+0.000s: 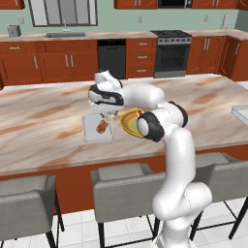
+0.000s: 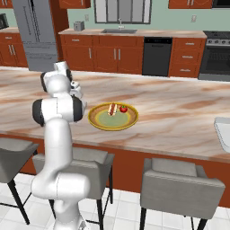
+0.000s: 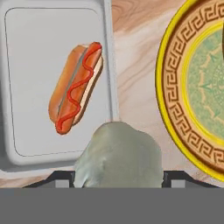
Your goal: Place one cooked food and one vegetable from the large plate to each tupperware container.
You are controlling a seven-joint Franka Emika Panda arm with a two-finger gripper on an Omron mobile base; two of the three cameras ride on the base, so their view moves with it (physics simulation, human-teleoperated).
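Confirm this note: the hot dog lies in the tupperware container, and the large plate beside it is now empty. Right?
Not quite. The hot dog does lie in the tupperware container, but the large plate is not empty: the right base view shows a second hot dog and a tomato on it.

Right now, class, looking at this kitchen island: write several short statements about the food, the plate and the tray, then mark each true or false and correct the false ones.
1. A hot dog lies in the tray. True.
2. The plate holds no food. False: a tomato and a second cooked item sit on it.
3. The gripper holds a pale grey-green lump. True.
4. The hot dog is plain. False: a red squiggle of sauce runs along it.
5. The plate sits inside the tray. False: it rests on the counter beside it.
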